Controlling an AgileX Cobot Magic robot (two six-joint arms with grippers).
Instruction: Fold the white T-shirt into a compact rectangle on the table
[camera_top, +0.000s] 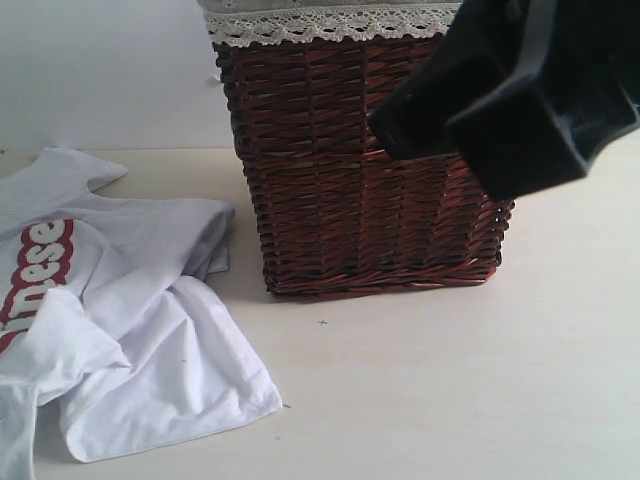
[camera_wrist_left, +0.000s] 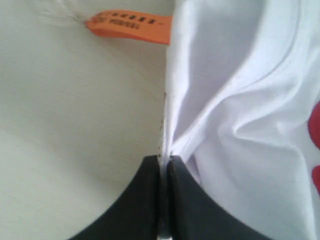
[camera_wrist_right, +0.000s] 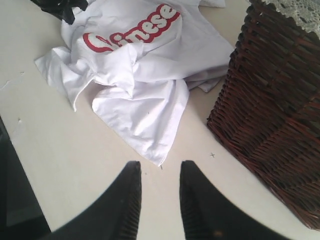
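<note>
Our left claw (camera_wrist_left: 165, 159) is closed tight on a thin fold of the white T-shirt (camera_wrist_left: 240, 150). Its two dark fingers (camera_wrist_left: 142, 200) meet with only the pinched edge of cloth between them, and the fabric runs away from the grip in a taut ridge. Further along that edge the orange neck tag (camera_wrist_left: 132, 26) sticks out over the bare desk (camera_wrist_left: 75, 125), and slivers of red print show on the cloth to the other side. Our right claw (camera_wrist_right: 160, 170) is open, with its jaws apart and nothing between them. It hangs above the desk, and a corner of the shirt's hem lies just beyond the gap. From there we see most of the shirt crumpled on the desk, not yet folded, with the chest turned up so that the white letters outlined in red (camera_wrist_right: 135, 32) can be read in part as "inese". In the exterior view the shirt lies on the left of the desk, its nearest edge just beside the base of the brown wicker basket (camera_top: 360, 200); we cannot tell whether the two touch. The basket stands upright, and a lace-trimmed cloth lining (camera_top: 330, 25) is folded over its rim. A tiny dark cross mark (camera_top: 322, 322) sits on the desk in front of the basket. The right arm's dark housing (camera_top: 520, 100) looms blurred across the basket's upper right.
</note>
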